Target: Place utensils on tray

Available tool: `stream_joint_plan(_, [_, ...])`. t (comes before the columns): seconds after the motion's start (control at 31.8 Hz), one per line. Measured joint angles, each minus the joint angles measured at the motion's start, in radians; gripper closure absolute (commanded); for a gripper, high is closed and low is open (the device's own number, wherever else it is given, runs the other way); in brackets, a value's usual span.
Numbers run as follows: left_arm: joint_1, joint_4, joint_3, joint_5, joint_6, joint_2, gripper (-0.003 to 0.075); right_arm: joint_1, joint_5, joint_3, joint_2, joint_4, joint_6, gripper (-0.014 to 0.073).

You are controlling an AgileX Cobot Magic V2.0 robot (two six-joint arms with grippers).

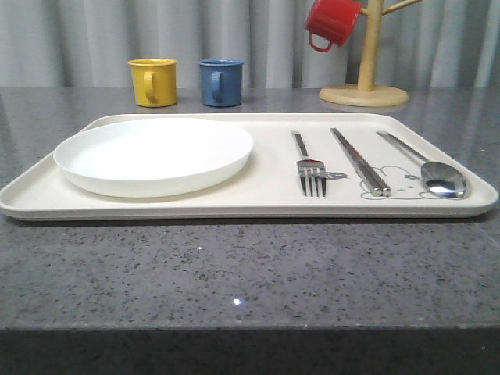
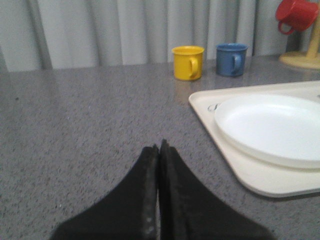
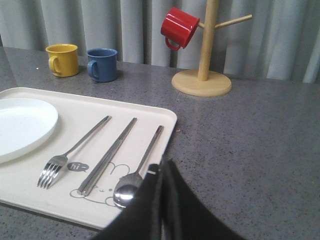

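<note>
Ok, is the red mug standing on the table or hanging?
Hanging. The red mug is hooked on a peg of the wooden mug tree, tilted, well clear of the countertop.

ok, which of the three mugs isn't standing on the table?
The red mug: it hangs from a peg of the wooden mug tree. The yellow mug and blue mug stand upright on the table.

**Three Utensils, Three Mugs, One Plate on a Single Tray Setting**

One cream tray (image 1: 266, 205) holds one round white plate (image 1: 154, 155) and three silver utensils: one fork (image 1: 309, 169), one pair of chopsticks (image 1: 359, 160) and one spoon (image 1: 433, 173). Three mugs are present: one yellow (image 1: 152, 81), one blue (image 1: 219, 82) and one red (image 1: 331, 23). One wooden mug tree (image 1: 365, 86) completes the count. Two black tools appear, the left (image 2: 159, 148) and the right (image 3: 162, 162).
</note>
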Motion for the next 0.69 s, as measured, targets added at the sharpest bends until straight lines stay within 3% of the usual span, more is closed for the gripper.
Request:
stream_joint_plan(0.35, [0.041,0.012,0.173,-0.132,0.000,0.000,0.0738,0.000,0.000,0.000,0.000,0.000,0.000,0.0666])
stream_joint_plan(0.69, [0.041,0.014,0.175,-0.184,0.000,0.000,0.0738,0.000,0.000,0.000,0.000,0.000,0.000,0.0666])
